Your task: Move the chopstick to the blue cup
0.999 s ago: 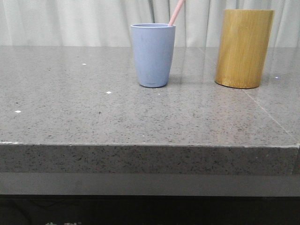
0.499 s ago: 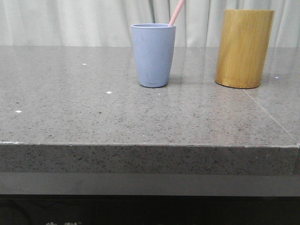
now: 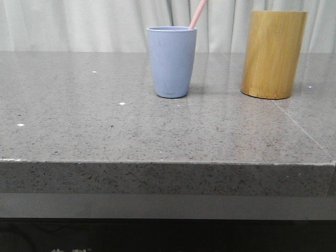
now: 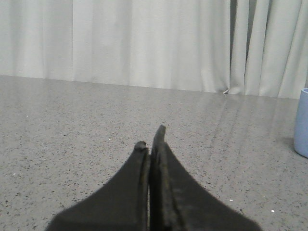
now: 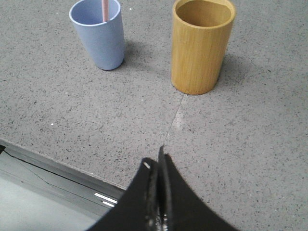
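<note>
In the front view the nearest thing is the grey speckled stone table (image 3: 105, 131), whose front edge runs across the lower half of the frame, with a few bright specks scattered over its left side. A thin seam (image 3: 302, 128) crosses the slab diagonally at the lower right of the tabletop. Farther back, just right of centre, stands the blue cup (image 3: 171, 62), upright. The chopstick (image 3: 197, 14) rests inside it — its pink upper part rises out of the mouth at the cup's right rim and leans to the upper right, running off the top of the frame. To the right of the cup and well apart from it stands the tan bamboo holder (image 3: 273, 54), upright and taller than the cup. Pale curtains (image 3: 79, 23) hang behind the table.

In the left wrist view the left gripper (image 4: 151, 139) sits at the bottom centre, its two dark fingers pressed together with nothing between them, above bare tabletop. A sliver of the blue cup (image 4: 302, 122) shows at the right edge of that frame, with the curtains beyond.

In the right wrist view the right gripper (image 5: 156, 161) is at the bottom centre — its fingers likewise closed against each other and holding nothing, close over the table's near edge. Beyond it the bamboo holder (image 5: 202, 45) stands at upper centre-right, and the blue cup (image 5: 98, 33) at upper left with the chopstick (image 5: 104, 9) inside it.
</note>
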